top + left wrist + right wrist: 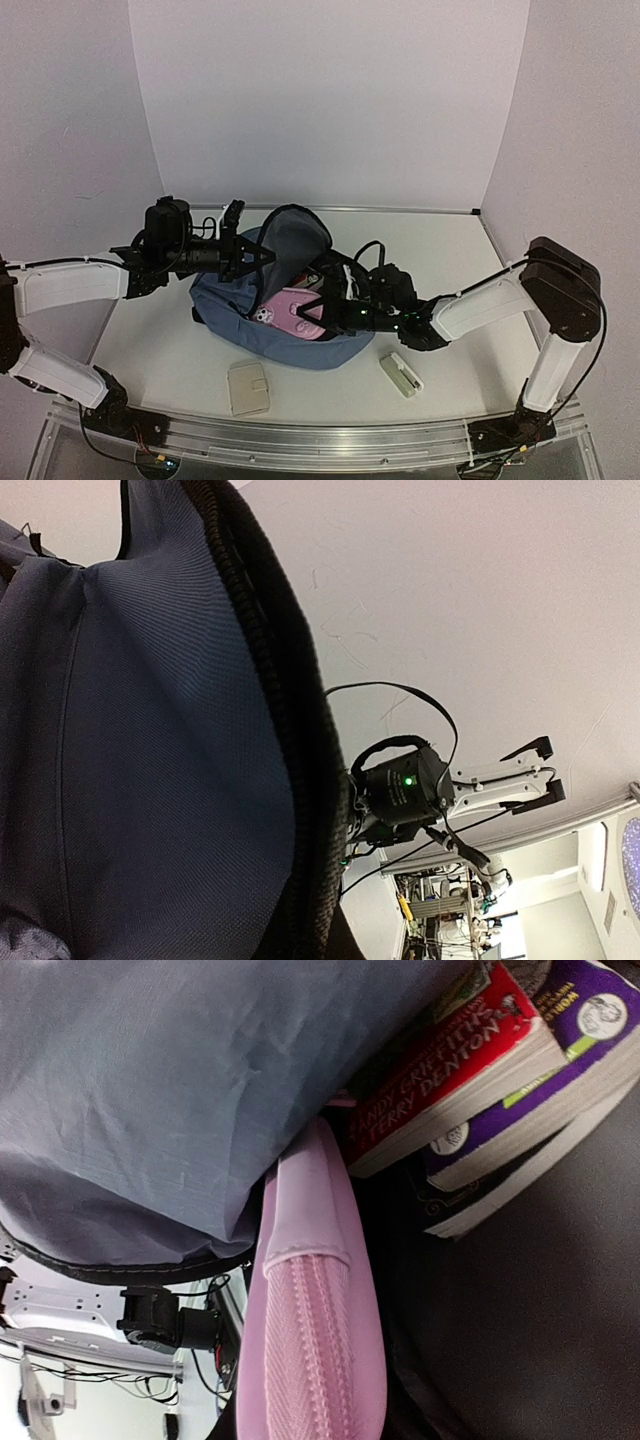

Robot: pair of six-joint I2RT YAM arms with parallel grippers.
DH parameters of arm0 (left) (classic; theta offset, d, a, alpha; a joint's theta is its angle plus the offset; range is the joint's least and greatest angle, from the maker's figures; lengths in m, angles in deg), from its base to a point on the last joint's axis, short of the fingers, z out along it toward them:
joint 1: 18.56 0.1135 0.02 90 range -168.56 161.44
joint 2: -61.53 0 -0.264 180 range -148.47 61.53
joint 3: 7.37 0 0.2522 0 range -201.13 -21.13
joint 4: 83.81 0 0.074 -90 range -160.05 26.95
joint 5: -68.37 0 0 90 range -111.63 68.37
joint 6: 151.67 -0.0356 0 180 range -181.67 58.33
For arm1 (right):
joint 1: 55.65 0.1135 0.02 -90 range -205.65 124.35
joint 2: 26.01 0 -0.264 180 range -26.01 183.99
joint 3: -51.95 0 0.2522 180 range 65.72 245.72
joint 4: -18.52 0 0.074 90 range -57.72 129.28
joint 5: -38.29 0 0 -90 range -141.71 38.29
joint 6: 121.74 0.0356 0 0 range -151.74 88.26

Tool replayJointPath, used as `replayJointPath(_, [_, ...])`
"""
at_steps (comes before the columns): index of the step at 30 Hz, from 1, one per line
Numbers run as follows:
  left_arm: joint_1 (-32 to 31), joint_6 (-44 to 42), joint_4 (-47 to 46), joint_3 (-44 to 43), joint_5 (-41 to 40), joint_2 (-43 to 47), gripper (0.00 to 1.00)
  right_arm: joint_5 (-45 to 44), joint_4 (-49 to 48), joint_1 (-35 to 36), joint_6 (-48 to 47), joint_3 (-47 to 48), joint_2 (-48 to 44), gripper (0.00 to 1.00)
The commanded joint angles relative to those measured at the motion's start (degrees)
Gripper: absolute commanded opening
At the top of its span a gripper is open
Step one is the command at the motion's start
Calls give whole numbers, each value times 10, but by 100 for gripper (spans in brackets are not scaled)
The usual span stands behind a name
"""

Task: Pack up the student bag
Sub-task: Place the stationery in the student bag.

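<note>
The slate-blue student bag (300, 345) lies mid-table with its top flap (297, 235) lifted. My left gripper (252, 256) is at the flap's zipper edge and seems shut on it. In the left wrist view the bag's fabric (150, 760) and zipper edge (300, 780) hide the fingers. My right gripper (330, 305) reaches into the opening from the right, shut on a pink pencil case (290, 312). The case (315, 1340) fills the lower right wrist view and lies partly inside the bag. A red book (450, 1070) and a purple book (560, 1050) lie inside.
A beige wallet-like pouch (248, 388) lies in front of the bag near the table's front edge. A small white box (401, 374) lies to the bag's front right. White walls close the back and both sides.
</note>
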Motion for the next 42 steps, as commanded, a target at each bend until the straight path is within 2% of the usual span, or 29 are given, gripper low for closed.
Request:
replayJointPath(1, [-9, -3, -63, -40, 13, -2, 0, -69, -74, 40, -35, 61, 29, 0])
replayJointPath(4, [-13, 1, -73, -40, 13, -7, 0, -90, -74, 60, -45, 88, 57, 0])
replayJointPath(6, [-15, 3, -76, -40, 13, -10, 0, -96, -75, 66, -49, 101, 73, 5])
replayJointPath(9, [-15, -7, -60, -39, 5, -4, 0, -101, -74, 68, -47, 104, 77, 18])
replayJointPath(13, [-16, -32, -26, -31, -23, 28, 0, -131, -55, 68, -60, 77, 40, 44])
replayJointPath(16, [-16, -49, 7, -32, -42, 47, 0, -155, -4, 68, -85, 63, 10, 54])
replayJointPath(19, [-16, -58, 29, -34, -47, 53, 0, -166, 26, 68, -96, 46, -14, 60])
replayJointPath(25, [-16, -60, 46, -36, -45, 55, 0, -197, 47, 66, -92, 17, -38, 64])
replayJointPath(28, [-16, -60, 48, -37, -48, 59, 0, -185, 48, 63, -85, 17, -25, 61])
replayJointPath(30, [-15, -60, 50, -38, -48, 60, 0, -161, 49, 62, -83, 25, -8, 54])
replayJointPath(36, [-16, -61, 55, -38, -48, 59, 0, -113, 65, 64, -89, 53, 35, 20])
replayJointPath(39, [-15, -60, 55, -37, -46, 57, 0, -108, 61, 64, -88, 64, 46, 14])
replayJointPath(42, [-16, -58, 53, -38, -43, 52, 0, -110, 48, 66, -88, 83, 60, 14])
